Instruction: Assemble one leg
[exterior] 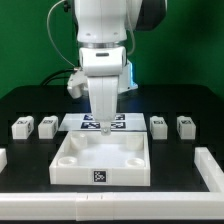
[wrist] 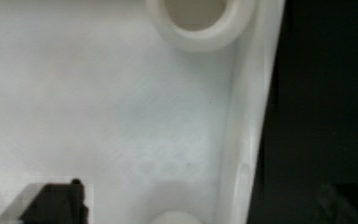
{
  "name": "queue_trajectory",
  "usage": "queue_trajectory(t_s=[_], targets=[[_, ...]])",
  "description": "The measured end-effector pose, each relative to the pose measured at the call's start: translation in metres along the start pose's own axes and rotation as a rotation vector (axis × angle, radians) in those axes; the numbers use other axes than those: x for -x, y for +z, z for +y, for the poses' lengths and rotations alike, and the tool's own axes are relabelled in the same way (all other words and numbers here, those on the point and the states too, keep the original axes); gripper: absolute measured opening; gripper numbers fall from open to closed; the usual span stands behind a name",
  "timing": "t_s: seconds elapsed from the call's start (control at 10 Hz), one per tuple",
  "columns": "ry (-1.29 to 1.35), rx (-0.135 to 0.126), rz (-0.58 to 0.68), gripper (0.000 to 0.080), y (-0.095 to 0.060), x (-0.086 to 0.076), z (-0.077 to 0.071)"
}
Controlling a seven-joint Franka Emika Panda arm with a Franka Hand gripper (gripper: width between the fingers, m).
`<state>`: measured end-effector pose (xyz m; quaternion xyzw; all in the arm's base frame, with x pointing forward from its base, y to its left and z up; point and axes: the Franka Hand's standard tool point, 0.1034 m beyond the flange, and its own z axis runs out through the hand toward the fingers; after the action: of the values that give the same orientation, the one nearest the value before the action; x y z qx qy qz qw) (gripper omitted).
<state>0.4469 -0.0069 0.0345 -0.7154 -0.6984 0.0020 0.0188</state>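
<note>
Two legs [exterior: 22,127] sat on the table [exterior: 30,105] at the exterior view's left, clear of the arm [exterior: 105,30]. Mid-scene the gripper [exterior: 100,122] hung low over the panel [exterior: 100,165] by a corner hole [wrist: 202,15], fingers [wrist: 51,203] spread wide, nothing held. Two more legs [exterior: 158,125] sat at the exterior view's right.

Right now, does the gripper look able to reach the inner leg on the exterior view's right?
Probably yes. The gripper is open and empty over the panel. That leg stands free on the table, apart from the outer leg, with nothing over it.
</note>
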Motion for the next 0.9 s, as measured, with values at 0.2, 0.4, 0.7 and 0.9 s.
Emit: queue_trajectory(t_s=[0.2,0.4,0.7,0.9], targets=[[0.01,-0.015,0.005,0.065,0.012,0.002,0.003],[0.019,-0.021,0.007,0.0526,0.017,0.005,0.004],[0.02,-0.023,0.007,0.0208,0.017,0.005,0.003],[0.021,-0.023,0.007,0.0081,0.017,0.006,0.004]])
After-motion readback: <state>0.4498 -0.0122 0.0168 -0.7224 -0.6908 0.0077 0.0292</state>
